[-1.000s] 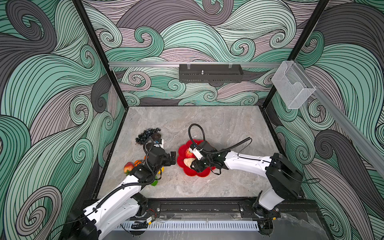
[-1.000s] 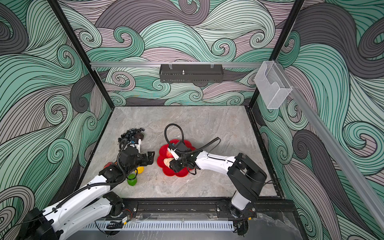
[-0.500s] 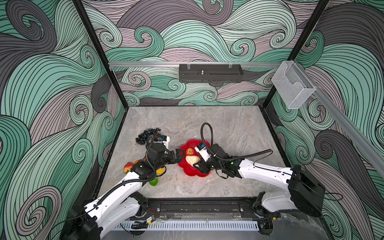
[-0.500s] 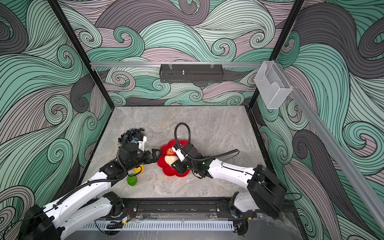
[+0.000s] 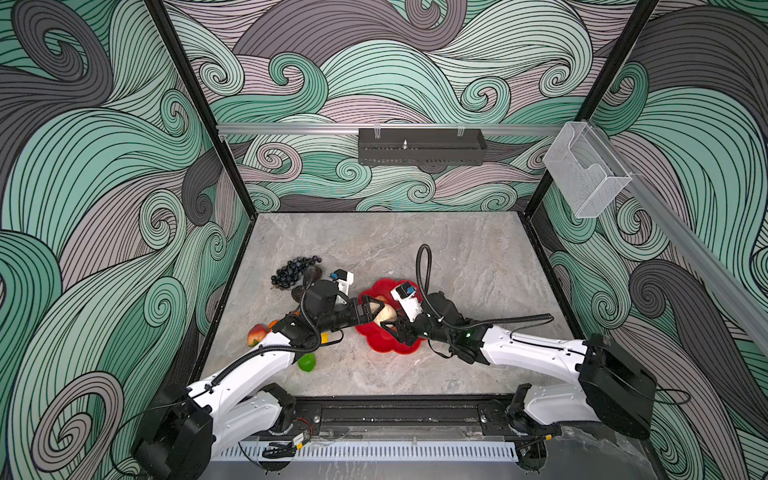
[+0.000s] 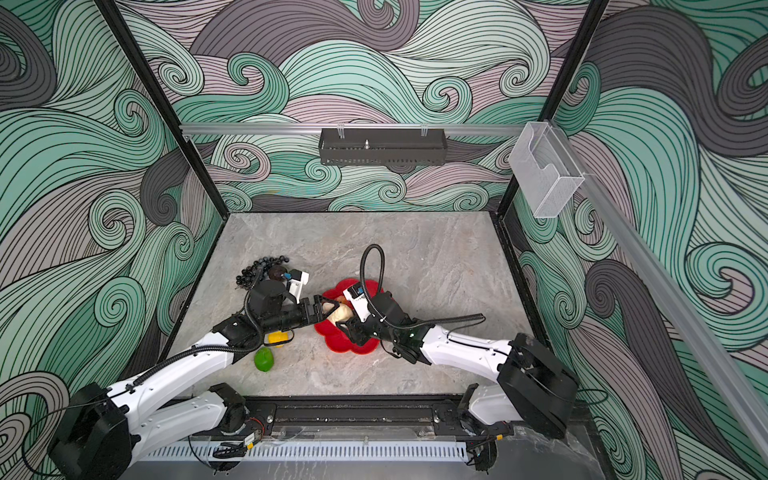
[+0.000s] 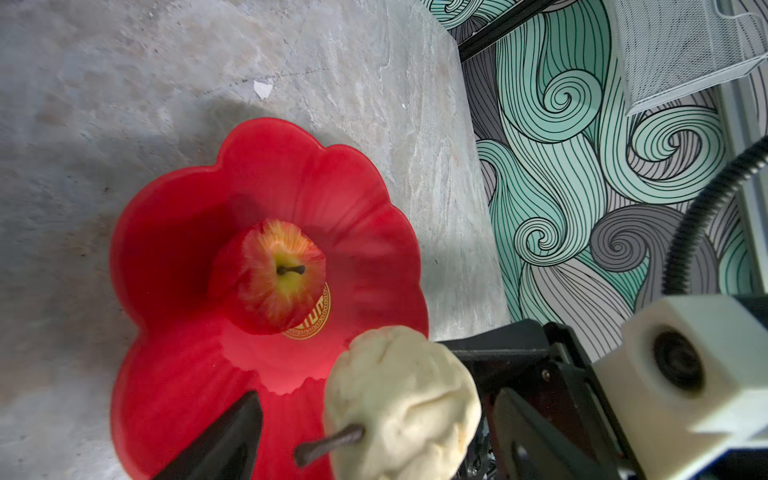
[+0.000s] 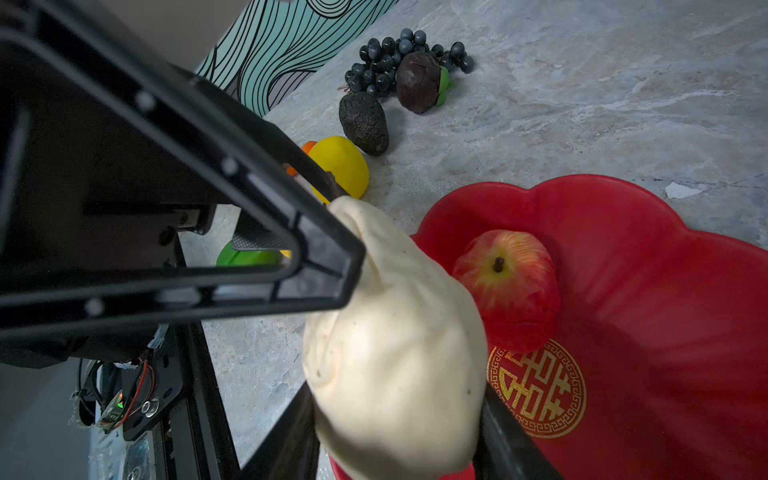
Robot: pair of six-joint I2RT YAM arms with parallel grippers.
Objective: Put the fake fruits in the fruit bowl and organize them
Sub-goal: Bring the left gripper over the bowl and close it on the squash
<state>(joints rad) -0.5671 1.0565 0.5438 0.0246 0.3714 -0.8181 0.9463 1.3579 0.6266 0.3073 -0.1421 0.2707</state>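
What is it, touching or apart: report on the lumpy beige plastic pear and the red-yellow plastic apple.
Apart. In the left wrist view, the glossy red bowl floor and its gold emblem show between pear and apple.

The walls were covered all round with swirling waves in teal, mauve and dark grey, and black posts stood at the corners. A silvery rail ran across the back wall and carried a black perforated tray, while a white wire-mesh basket hung on the right-hand wall. The counter was grey, marble-veined stone under soft, even light, with a small white chip in it.
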